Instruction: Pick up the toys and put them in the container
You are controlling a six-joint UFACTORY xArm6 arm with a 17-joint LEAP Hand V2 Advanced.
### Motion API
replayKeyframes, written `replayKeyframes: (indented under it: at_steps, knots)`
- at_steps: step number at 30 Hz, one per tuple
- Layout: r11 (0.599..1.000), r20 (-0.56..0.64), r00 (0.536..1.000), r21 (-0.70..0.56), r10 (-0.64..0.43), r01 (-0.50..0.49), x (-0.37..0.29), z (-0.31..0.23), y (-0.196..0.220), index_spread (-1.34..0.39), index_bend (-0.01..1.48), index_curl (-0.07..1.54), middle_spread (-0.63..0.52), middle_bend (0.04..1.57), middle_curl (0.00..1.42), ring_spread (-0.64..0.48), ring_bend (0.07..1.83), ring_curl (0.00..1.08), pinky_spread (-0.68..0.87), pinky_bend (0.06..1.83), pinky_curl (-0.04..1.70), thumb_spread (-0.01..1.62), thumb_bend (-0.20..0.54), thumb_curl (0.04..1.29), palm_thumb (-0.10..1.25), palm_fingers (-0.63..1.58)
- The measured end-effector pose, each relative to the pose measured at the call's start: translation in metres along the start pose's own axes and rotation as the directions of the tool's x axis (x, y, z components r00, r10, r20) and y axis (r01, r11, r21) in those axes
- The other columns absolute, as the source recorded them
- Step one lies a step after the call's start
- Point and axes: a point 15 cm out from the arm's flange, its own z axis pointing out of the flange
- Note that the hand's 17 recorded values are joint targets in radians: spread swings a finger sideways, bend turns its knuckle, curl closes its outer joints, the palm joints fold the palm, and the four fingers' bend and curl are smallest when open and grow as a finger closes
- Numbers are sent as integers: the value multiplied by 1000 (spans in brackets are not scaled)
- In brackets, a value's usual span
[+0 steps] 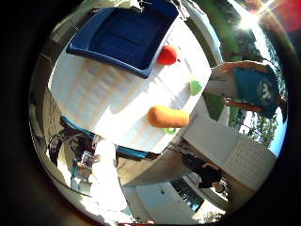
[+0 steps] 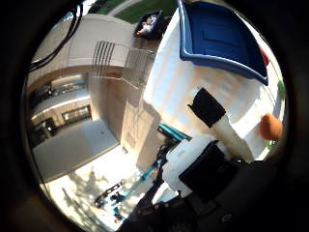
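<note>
**Toys to container: none in yet**

Nearest the camera: hand (image 2: 212, 145), one finger extended, relaxed, holding nothing, well above the white worktop (image 1: 108, 94). Blue container (image 1: 124, 33) looks empty as far as visible. Orange oblong toy (image 1: 168, 117) lies near the worktop edge; red toy (image 1: 167, 55) touches the container's rim at its 4 o'clock; small green toy (image 1: 195, 86) lies between them. All three remain.

I count one blue container (image 1: 123, 35) on one white desk (image 1: 108, 99). Four toys lie on the desk: one red toy (image 1: 167, 55), one orange toy (image 1: 167, 117) and two small green toys (image 1: 195, 86).
</note>
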Motion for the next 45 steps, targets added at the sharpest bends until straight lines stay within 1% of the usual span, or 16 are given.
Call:
replayKeyframes:
  at_steps: [4,8,11,14,18,20,22,26,29,32,37,45]
  knots:
    - [999,-35,998,-27,43,-44,69,2,5,-191,184,339,41,164,299,280,326,318,431,404,220,1257,-19,318,664,248]
    - [995,-13,996,-44,85,-85,141,12,19,-195,169,333,36,162,300,278,332,321,430,416,225,1257,-18,317,668,227]
    - [991,12,991,-14,137,-136,219,22,31,-198,158,323,34,163,301,271,336,323,431,433,229,1252,-13,322,688,203]
    - [988,0,988,-14,155,-155,258,37,36,-201,155,313,32,170,303,267,344,325,427,436,230,1242,-16,327,701,188]
    - [987,-69,984,-12,161,-163,305,59,40,-213,154,297,27,169,306,259,354,329,419,445,234,1225,-25,333,693,151]
    - [985,-94,981,3,171,-172,330,74,40,-216,153,289,25,170,308,258,359,330,417,449,235,1209,-26,337,687,139]
    - [984,-93,980,-5,176,-177,351,97,44,-219,156,283,24,172,310,255,358,329,416,456,236,1194,-26,340,684,133]
    - [985,-60,986,-69,156,-160,360,136,48,-220,161,277,23,177,316,246,355,329,409,451,236,1172,-26,345,684,124]
    - [984,-66,989,-107,135,-141,363,144,55,-204,161,274,21,186,323,243,345,326,405,443,234,1158,-26,344,681,124]
    - [985,-42,993,-128,111,-115,350,154,66,-194,157,270,15,188,329,241,338,325,404,437,234,1147,-29,342,676,125]
    - [990,-44,996,-120,72,-77,331,147,87,-180,157,263,12,184,336,240,333,325,403,431,232,1144,-30,339,663,129]
    - [994,-59,998,-105,11,-17,307,132,109,-172,157,259,11,183,341,240,324,325,404,435,235,1145,-29,332,637,136]
